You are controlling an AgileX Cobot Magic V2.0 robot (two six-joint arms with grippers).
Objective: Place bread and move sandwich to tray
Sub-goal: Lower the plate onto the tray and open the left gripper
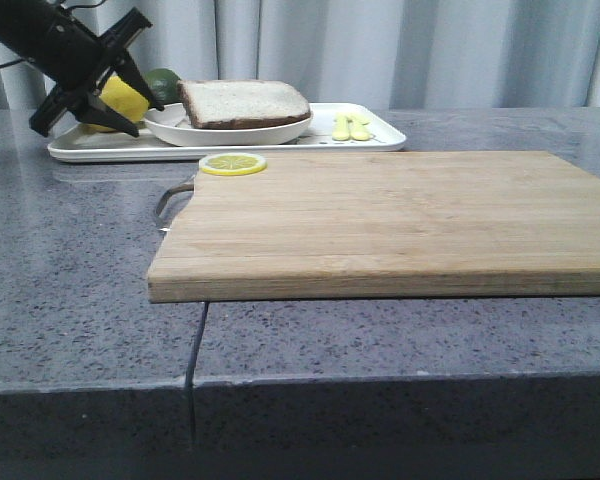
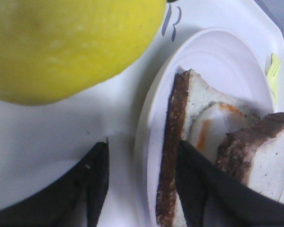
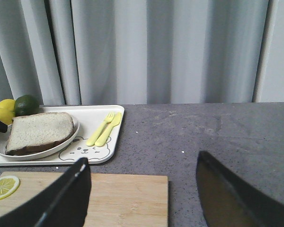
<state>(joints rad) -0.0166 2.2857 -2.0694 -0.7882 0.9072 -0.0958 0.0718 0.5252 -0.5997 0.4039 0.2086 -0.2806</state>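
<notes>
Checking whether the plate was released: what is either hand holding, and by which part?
Nothing. The left hand is open, its fingers straddling the plate rim without clamping it. The right hand is open and empty.

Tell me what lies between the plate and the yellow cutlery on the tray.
Nothing: in the right wrist view, bare tray surface separates the plate from the yellow fork and knife. The bear drawing sits nearer the camera, not between them.

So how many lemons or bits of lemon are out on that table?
2. A whole lemon sits on the tray beside the left gripper, by a green lime. A lemon slice lies on the cutting board. Others may hide behind the plate.
</notes>
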